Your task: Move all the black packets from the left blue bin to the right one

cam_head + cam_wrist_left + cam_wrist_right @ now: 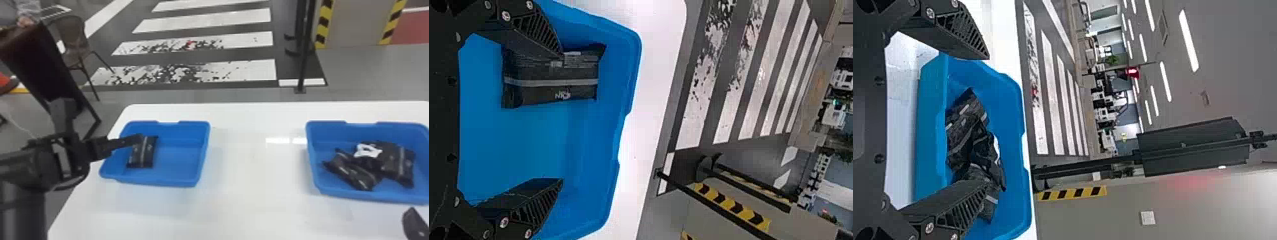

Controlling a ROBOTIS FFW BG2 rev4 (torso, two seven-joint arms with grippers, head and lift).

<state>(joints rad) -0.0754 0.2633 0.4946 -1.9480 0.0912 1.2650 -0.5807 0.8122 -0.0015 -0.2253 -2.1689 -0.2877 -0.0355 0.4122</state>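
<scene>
One black rectangular packet lies left of frame centre. The black two-fingered left gripper, spread apart, should straddle it squarely.

In the head view, at centre left, the left fingers cover an upper corner of the lone packet and part of the left bin's rim. The left arm is cut off by the left edge. At the right, the edge cuts off the right bin; its packets overlap, so their number cannot be told, and the white label is too blurred to read. Only a dark piece of the right arm shows at the lower right corner. The tabletop runs out past the bottom edge. In the right wrist view, one finger hides part of a packet.
</scene>
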